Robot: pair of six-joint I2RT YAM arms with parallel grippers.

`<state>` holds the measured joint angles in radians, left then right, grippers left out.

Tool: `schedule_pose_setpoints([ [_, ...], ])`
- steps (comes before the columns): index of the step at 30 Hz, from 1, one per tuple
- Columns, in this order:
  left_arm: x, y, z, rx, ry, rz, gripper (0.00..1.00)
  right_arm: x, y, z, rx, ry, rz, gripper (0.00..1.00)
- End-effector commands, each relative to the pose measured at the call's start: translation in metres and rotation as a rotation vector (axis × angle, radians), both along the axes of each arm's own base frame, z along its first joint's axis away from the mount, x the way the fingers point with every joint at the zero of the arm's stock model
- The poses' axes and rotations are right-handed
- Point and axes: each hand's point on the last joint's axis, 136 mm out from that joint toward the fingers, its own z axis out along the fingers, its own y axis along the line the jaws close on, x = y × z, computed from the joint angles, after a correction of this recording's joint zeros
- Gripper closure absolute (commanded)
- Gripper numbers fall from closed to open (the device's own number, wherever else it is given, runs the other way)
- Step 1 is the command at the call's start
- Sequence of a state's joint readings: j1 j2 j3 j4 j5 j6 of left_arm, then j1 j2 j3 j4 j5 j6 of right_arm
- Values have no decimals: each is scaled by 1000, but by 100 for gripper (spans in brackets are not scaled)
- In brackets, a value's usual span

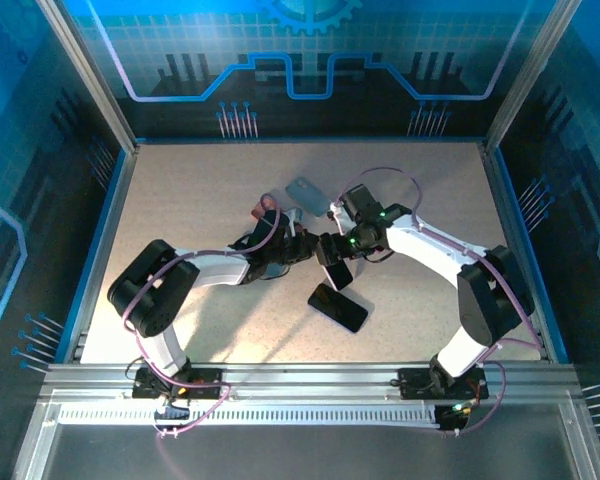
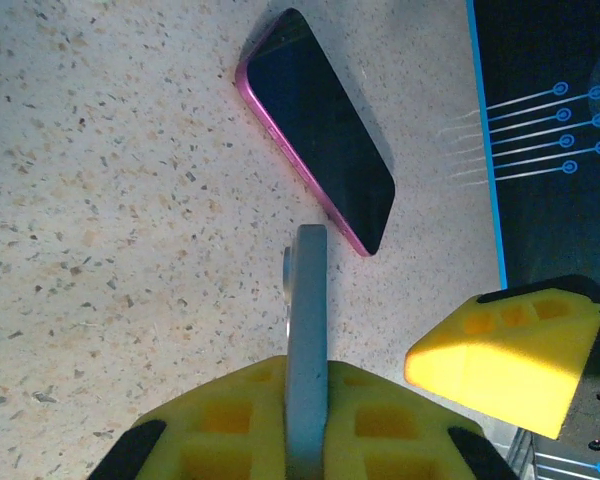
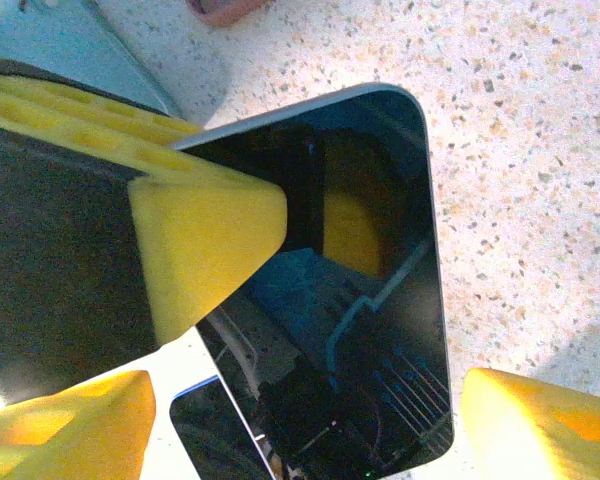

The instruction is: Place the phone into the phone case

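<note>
Grey-rimmed black glass phone point(image 3: 380, 200) sits clamped edge-on in the left claw point(image 2: 305, 410); right claw point(image 3: 300, 425) gapes around it; pale blue-grey case point(image 1: 305, 190) lies just beyond both.

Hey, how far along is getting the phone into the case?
Done: the phone is lifted. In hand: the left claw is shut on it while the right claw stands open around it, which looks like a handover. Left: the case lies apart beyond the claws, and the phone is not yet in it. A second, pink-rimmed phone lies flat nearby.
</note>
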<state>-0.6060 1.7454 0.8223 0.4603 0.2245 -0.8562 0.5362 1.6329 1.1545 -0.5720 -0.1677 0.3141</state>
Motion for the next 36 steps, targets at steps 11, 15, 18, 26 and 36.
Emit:
schedule_pose_setpoints([
  [11, 34, 16, 100, -100, -269, 207, 100, 14, -21, 52, 553, 12, -235, 18],
  [15, 40, 30, 124, -172, -342, 311, 100, 19, -24, 61, 640, -19, -255, 18],
  [18, 41, 43, 131, -251, -371, 393, 100, 27, -32, 67, 709, -52, -301, 18],
  [26, 35, 47, 138, -328, -338, 445, 100, 33, -44, 70, 833, -87, -342, 23],
  [36, 35, 38, 147, -438, -297, 453, 100, 43, -39, 63, 892, -72, -333, 30],
])
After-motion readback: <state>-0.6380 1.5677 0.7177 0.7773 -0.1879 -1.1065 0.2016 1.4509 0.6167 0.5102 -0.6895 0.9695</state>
